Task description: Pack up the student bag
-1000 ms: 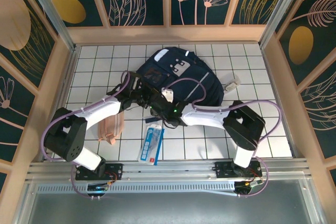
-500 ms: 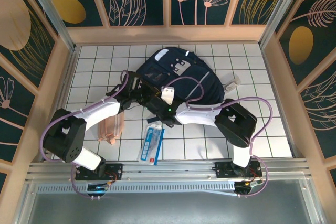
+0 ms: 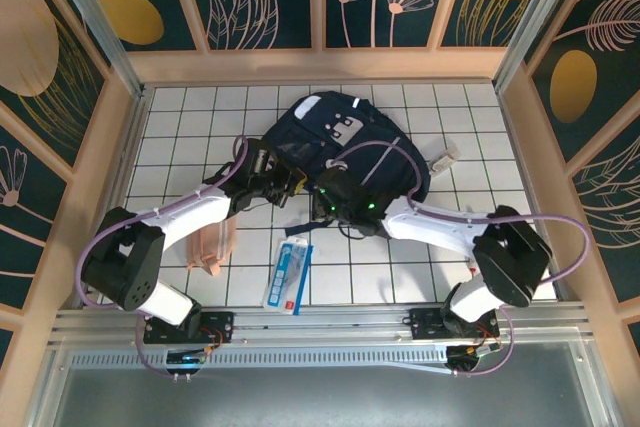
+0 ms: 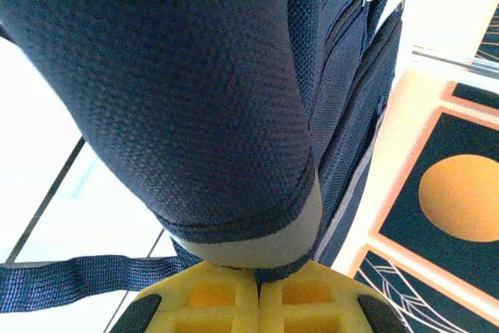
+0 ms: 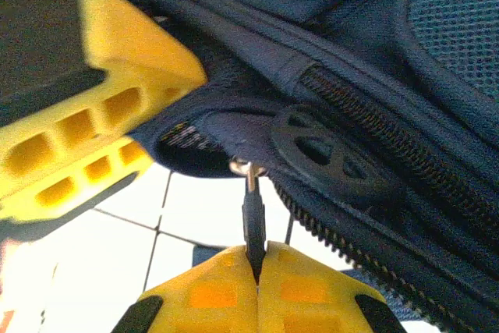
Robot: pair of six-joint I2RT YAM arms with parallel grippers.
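Navy bag (image 3: 345, 142) lies flat. Left gripper (image 4: 259, 277) clamped tight on its padded edge. Right gripper (image 5: 257, 261) pinched closed on the zip pull (image 5: 253, 220)

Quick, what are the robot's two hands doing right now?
Left hand: closed, pinching the student bag by its fabric edge.
Right hand: closed, holding the bag's zipper pull.

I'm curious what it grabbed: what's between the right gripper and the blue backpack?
A thin dark zipper pull, pinched in the right gripper and hanging from the student bag; the right wrist view shows it.
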